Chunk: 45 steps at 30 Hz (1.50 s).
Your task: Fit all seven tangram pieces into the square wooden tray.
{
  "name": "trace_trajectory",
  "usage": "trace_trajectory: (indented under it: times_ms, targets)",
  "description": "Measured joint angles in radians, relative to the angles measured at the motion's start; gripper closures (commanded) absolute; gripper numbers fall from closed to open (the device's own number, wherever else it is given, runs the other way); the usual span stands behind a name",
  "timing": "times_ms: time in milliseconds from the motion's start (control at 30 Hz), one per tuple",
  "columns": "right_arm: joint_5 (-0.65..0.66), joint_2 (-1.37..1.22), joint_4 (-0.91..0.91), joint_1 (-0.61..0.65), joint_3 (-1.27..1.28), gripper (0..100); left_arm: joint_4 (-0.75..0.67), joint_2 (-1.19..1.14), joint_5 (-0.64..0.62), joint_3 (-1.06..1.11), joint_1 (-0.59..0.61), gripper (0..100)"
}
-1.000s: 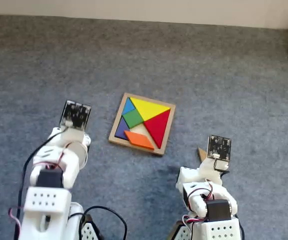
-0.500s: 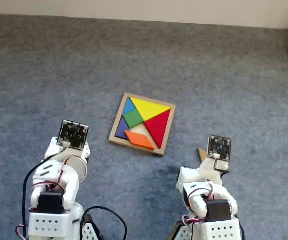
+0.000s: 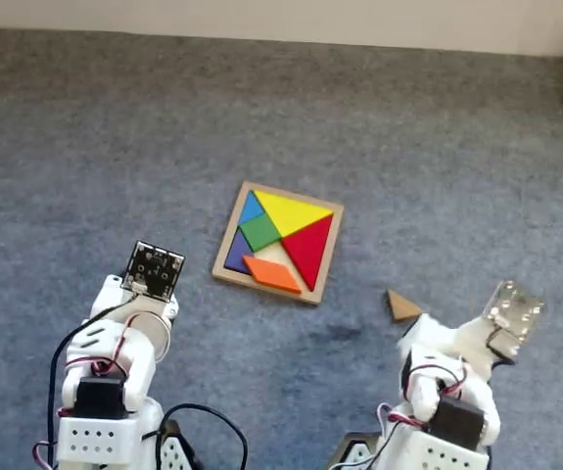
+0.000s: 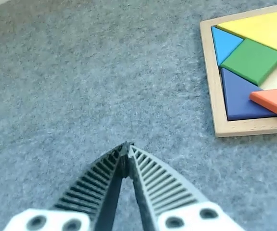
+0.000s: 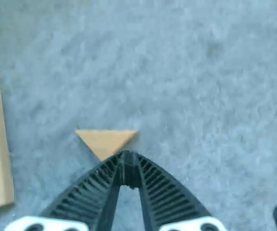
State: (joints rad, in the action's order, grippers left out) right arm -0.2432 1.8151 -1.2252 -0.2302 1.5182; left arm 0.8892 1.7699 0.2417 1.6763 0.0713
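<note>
A grey carpeted surface [image 3: 408, 147] carries everything. The left hand [image 4: 127, 148] is pinched closed with nothing in it, near the tray's edge on the dark blue side. The right hand [image 5: 127, 159] is also closed and empty, its tips just beside the loose triangle. The square wooden tray [image 4: 244, 126] lies in the middle, holding a yellow triangle [image 3: 289, 212], a red triangle [image 3: 310, 245], a dark blue triangle [image 3: 235, 253], an orange slanted piece [image 3: 271, 271], a green square [image 3: 258, 231] and a light blue triangle [image 3: 252, 209]. A small tan triangle [image 3: 400, 305] lies flat on the surface outside the tray.
</note>
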Motion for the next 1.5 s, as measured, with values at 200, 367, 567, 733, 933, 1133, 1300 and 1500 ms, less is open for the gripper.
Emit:
trace_trajectory:
  times_ms: [200, 367, 567, 733, 933, 1133, 1300, 1500]
  targets:
    - [0.0, -0.084, -0.029, -0.003, -0.219, 99.3, 0.176, 0.002, 0.0, 0.0, 0.0, 99]
    - [0.0, -0.344, -0.115, 0.08, -0.431, 99.3, 0.348, 0.002, 0.0, 0.0, 0.0, 99]
    - [0.0, -0.669, -0.169, 0.169, -0.618, 98.9, 0.419, 0.002, 0.0, 0.0, 0.0, 99]
    - [0.046, -0.799, -0.169, 0.232, -0.657, 98.9, 0.425, 0.002, 0.0, 0.0, 0.0, 99]
    - [0.253, -0.852, -0.169, 0.29, -0.66, 98.9, 0.427, 0.002, 0.0, 0.0, 0.0, 99]
    - [0.525, -0.896, -0.137, 0.293, -0.66, 98.9, 0.427, 0.002, 0.0, 0.0, 0.0, 99]
    - [0.698, -0.999, -0.066, 0.295, -0.66, 96.5, 0.427, 0.002, 0.0, 0.0, 0.0, 99]
    - [0.709, -1.148, -0.057, 0.325, -0.66, 85.4, 0.427, 0.002, 0.0, 0.0, 0.0, 99]
